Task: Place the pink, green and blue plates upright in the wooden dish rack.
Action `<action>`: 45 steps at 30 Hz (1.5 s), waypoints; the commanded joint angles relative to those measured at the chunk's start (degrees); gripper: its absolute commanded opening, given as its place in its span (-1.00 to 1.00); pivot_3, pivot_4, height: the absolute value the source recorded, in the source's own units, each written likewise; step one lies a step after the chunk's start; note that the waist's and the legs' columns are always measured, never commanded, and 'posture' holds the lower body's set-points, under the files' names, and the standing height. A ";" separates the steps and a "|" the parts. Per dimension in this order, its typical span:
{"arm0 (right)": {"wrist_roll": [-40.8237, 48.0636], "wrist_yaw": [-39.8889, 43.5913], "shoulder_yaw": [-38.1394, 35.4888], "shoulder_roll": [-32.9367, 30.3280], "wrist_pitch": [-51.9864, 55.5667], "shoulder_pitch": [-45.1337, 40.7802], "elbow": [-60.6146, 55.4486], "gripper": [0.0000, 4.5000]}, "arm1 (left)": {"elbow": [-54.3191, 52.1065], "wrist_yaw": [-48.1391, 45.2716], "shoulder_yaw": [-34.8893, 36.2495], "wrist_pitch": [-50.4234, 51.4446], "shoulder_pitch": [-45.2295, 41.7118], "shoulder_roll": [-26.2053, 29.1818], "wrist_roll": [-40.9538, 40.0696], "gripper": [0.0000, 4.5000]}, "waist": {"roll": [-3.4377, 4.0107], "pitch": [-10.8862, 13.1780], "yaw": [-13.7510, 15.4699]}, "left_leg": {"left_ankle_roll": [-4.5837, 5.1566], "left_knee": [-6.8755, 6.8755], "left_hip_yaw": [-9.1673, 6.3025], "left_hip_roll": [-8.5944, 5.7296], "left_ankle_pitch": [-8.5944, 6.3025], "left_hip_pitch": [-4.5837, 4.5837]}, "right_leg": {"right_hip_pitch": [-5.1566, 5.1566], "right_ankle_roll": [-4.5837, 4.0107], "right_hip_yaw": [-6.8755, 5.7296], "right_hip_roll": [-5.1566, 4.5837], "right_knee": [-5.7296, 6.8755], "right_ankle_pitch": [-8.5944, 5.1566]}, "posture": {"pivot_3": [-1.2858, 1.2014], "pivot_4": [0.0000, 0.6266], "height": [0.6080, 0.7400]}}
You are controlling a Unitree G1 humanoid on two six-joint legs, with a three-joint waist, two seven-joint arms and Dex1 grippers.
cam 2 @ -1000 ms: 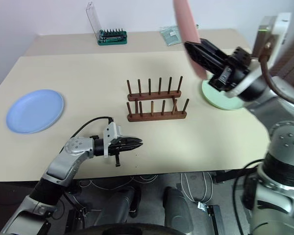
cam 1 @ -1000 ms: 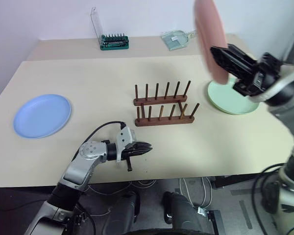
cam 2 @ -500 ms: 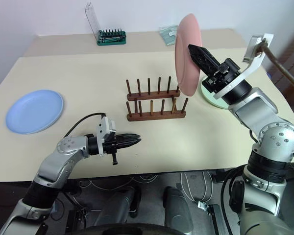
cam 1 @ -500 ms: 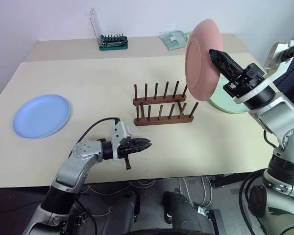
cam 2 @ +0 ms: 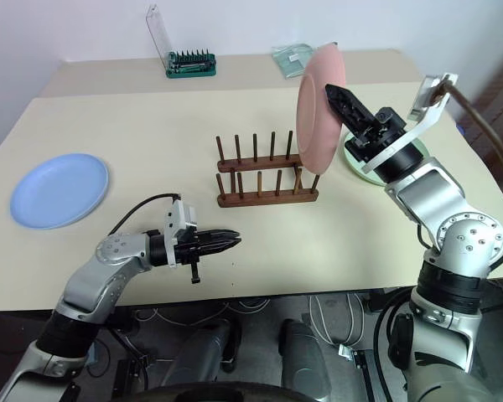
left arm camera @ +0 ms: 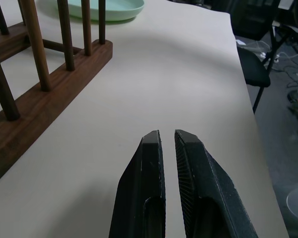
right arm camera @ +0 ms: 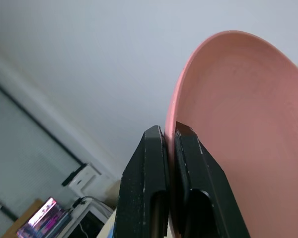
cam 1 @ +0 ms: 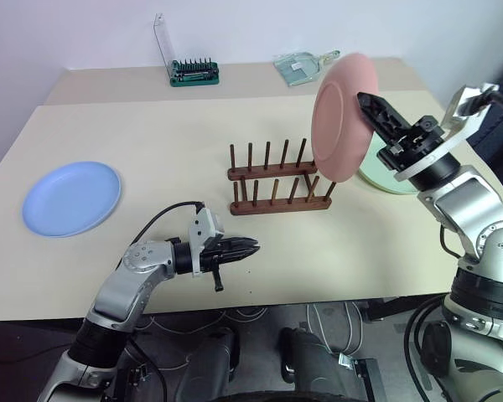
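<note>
Right gripper (cam 1: 370,107) clamped on pink plate (cam 1: 339,117) rim, upper right; left gripper (cam 1: 250,248) shut, empty. Best lowered edge-down, squarely between end pegs of wooden dish rack (cam 1: 278,180).

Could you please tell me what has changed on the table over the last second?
The right gripper, shut on the pink plate, has carried it down from high above the green plate to the wooden dish rack's right end. The left gripper stayed shut; the blue plate has not moved.

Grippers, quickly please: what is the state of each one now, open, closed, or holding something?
Left gripper: closed, fingers nearly together, holding nothing, above the table.
Right gripper: closed on the rim of the pink plate, held upright beside the wooden dish rack.
</note>
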 commanded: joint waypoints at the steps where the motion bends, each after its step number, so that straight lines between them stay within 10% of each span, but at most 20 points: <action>1: -1.55 0.62 0.11 0.27 -1.13 -2.12 1.44 -0.99 | -1.58 0.03 0.70 -1.29 0.38 0.21 -0.55 -0.80 | 0.00 0.00 0.01 | 0.00 0.00 0.00 0.00 0.00 0.00 | 0.00 0.00 0.00 0.00 0.00 0.00 | 0.03 -0.52 1.00; 6: -3.16 2.39 0.86 0.14 -0.48 -2.98 3.96 -0.59 | -2.27 0.32 0.87 -0.91 0.72 0.50 -0.63 -0.80 | 0.01 0.01 0.01 | 0.00 0.00 0.01 0.00 0.00 0.00 | 0.00 0.00 0.00 0.01 0.00 0.00 | 0.03 -0.52 1.00; 12: -7.80 3.99 0.89 -1.46 -1.63 -3.31 2.52 0.73 | -2.93 0.59 1.05 -0.25 0.75 0.88 -0.96 -0.80 | 0.01 0.01 0.01 | 0.00 0.01 0.01 0.00 0.00 0.00 | 0.00 0.00 0.00 0.01 0.00 0.00 | 0.03 -0.52 1.00; 22: -23.51 16.88 -7.63 -17.21 -9.05 -0.93 5.50 0.73 | -3.35 0.92 1.08 0.18 0.85 1.42 -1.26 -0.80 | 0.07 0.04 0.13 | 0.05 0.06 0.03 -0.01 -0.03 -0.01 | 0.08 0.02 -0.07 0.01 -0.05 -0.01 | 0.03 -0.52 1.00; 28: -54.15 31.39 9.32 -31.46 -21.38 11.90 10.52 0.73 | -3.60 0.35 0.26 0.57 -0.25 1.57 -1.66 -0.80 | 0.10 0.03 -0.23 | 0.06 0.12 0.08 0.01 -0.04 0.05 | 0.16 0.01 -0.10 -0.02 -0.06 -0.02 | 0.03 -0.52 1.00; 41: -90.65 30.81 31.04 -21.72 -50.78 -2.35 46.45 0.73 | -5.47 1.49 0.20 2.07 -0.87 1.40 -1.59 -0.80 | 0.32 0.07 -1.05 | 0.06 0.18 0.28 0.03 -0.04 0.17 | 0.19 0.06 -0.15 -0.12 0.00 0.09 | 0.03 -0.52 1.00; 45: -94.16 30.30 31.56 -19.91 -56.31 -5.65 54.59 0.20 | -6.11 2.15 0.24 2.31 -0.50 1.42 -1.45 -0.80 | 0.27 0.08 -1.22 | 0.06 0.25 0.27 0.03 -0.04 0.37 | 0.42 0.11 -0.15 -0.11 -0.01 0.11 | 0.03 -0.52 1.00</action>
